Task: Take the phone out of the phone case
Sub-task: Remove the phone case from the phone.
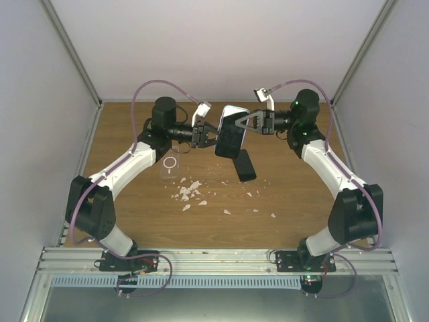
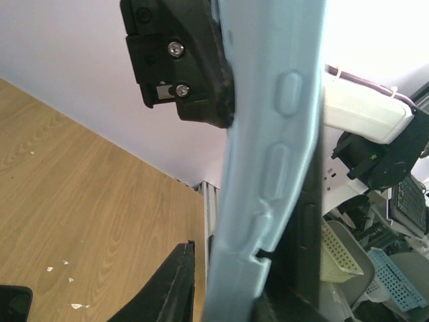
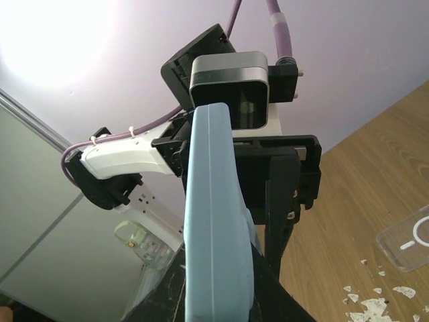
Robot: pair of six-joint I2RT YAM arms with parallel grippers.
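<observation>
Above the middle of the bench, light-blue phone case (image 1: 230, 133), left gripper (image 1: 215, 136) and right gripper (image 1: 238, 123) both clamped on it

White links, black joints and purple cables (image 1: 144, 90) on left arm (image 1: 124, 164) and right arm (image 1: 328, 164). Silver screws (image 2: 175, 48) on black left gripper (image 1: 213, 136).

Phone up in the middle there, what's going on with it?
Both arms hold the phone in the air over the wooden table, the left gripper on one side, the right gripper on the other. It sits in its pale blue case, not yet out. A clear case, a black slab and white scraps lie below.
</observation>
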